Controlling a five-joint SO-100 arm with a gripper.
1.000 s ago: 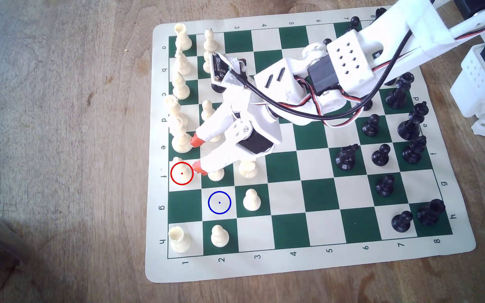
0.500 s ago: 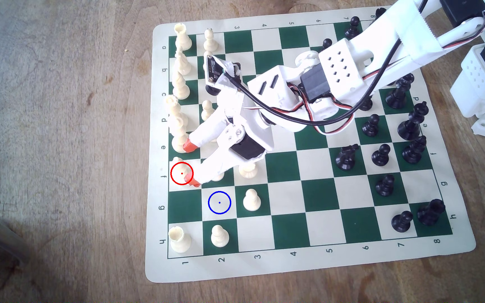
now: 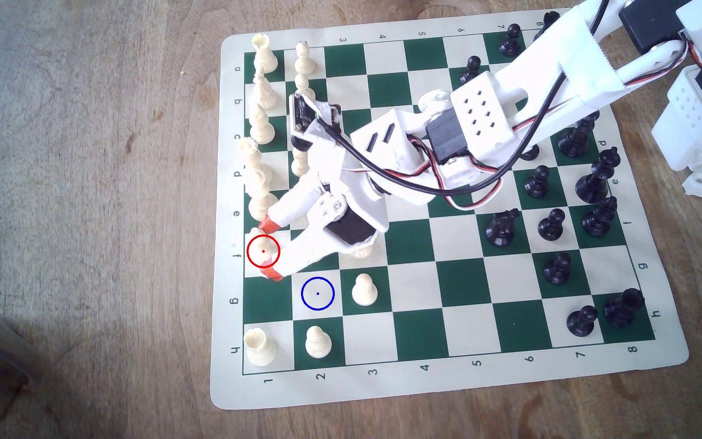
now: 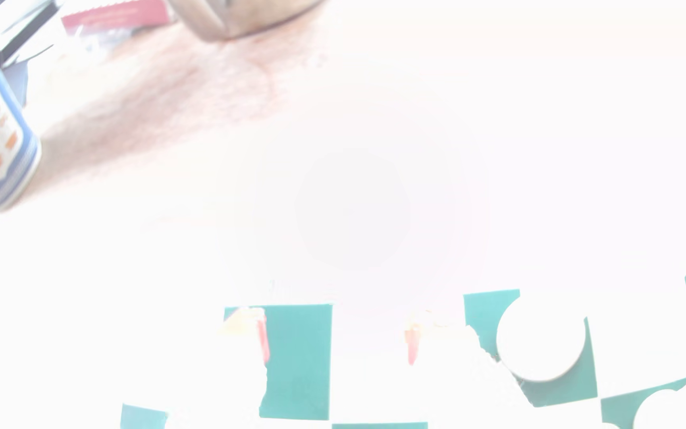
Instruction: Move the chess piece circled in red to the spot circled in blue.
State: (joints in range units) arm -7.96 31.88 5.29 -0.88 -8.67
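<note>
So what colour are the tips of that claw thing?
Orange-red fingertips on a white gripper; clearest in the exterior view.

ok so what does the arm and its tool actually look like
The arm is white printed plastic, blocky, with black servo motors set into the joints and one shell panel dotted with vent holes. A black cable and a red, white and black wire bundle hang under it. The tool has two tapered white fingers capped in orange-red, and a small dark camera board sits above them.

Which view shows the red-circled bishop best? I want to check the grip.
The exterior view: the bishop stands between the open gripper's orange fingertips. The wrist view is washed out; the fingertips show, the bishop cannot be made out.
</note>
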